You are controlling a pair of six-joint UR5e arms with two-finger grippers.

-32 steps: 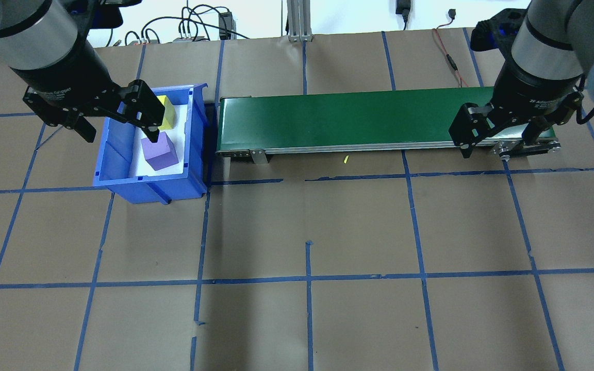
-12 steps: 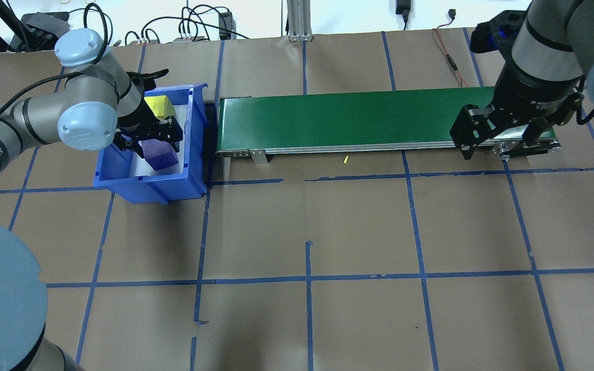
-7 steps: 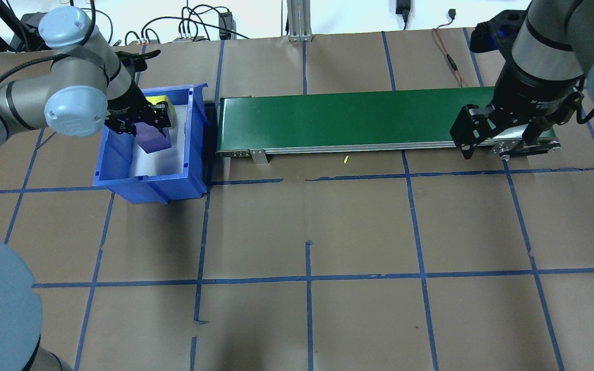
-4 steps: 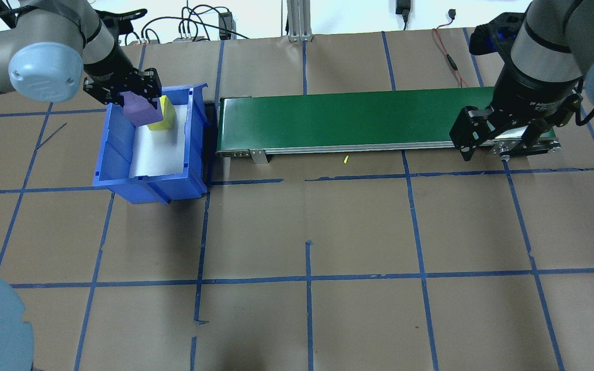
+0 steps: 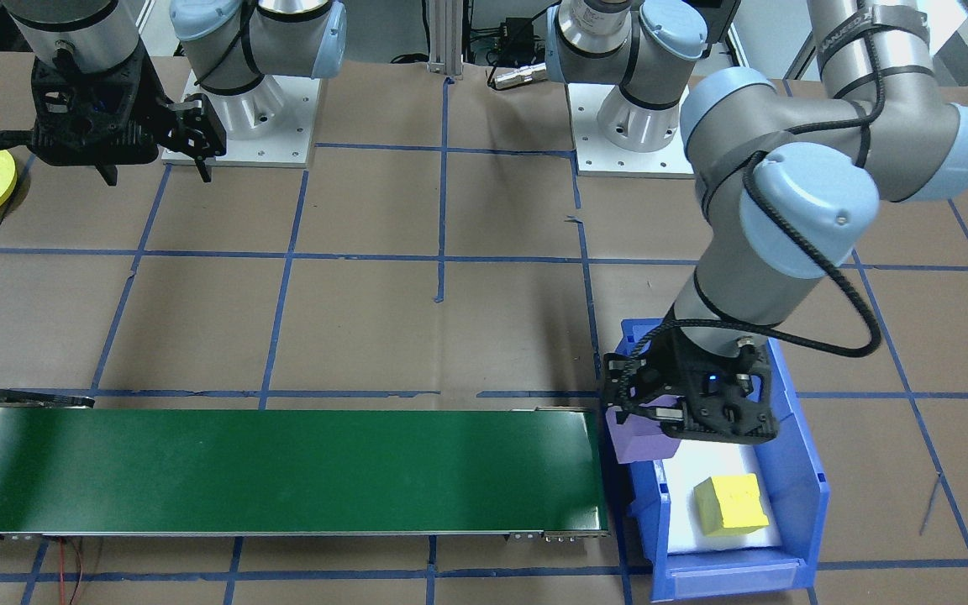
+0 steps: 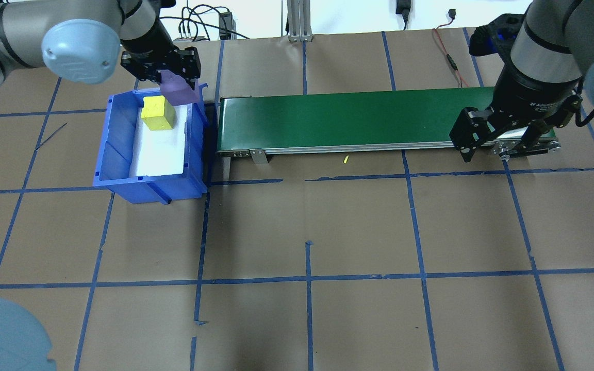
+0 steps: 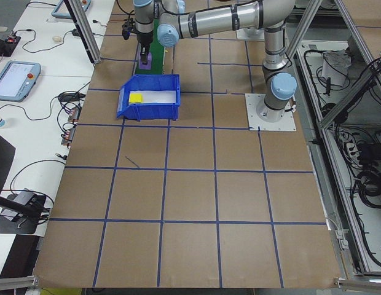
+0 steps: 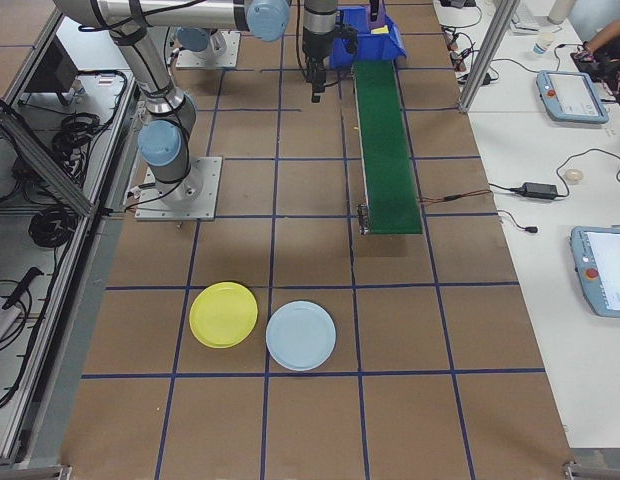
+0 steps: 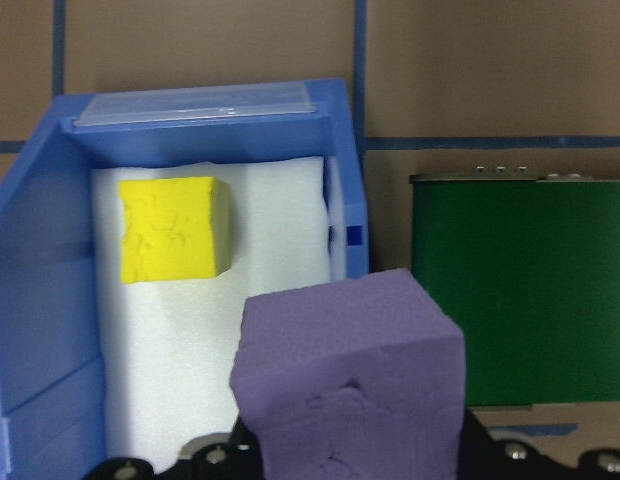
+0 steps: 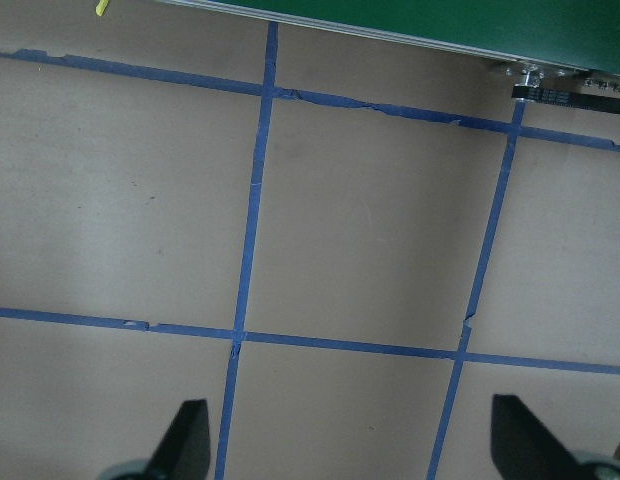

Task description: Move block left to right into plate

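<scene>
Purple block rides in left end effector above blue bin.

Your table is covered in brown paper, squared off by lines of blue tape that are torn in places. Along its far edge you can see a white desk top with black cables and an aluminium post. In the side views, white side desks flank the table, carrying teach pendants and loose wires. Aluminium framing with cable bundles stands behind the mounting plates. The light is even and bright.
</scene>
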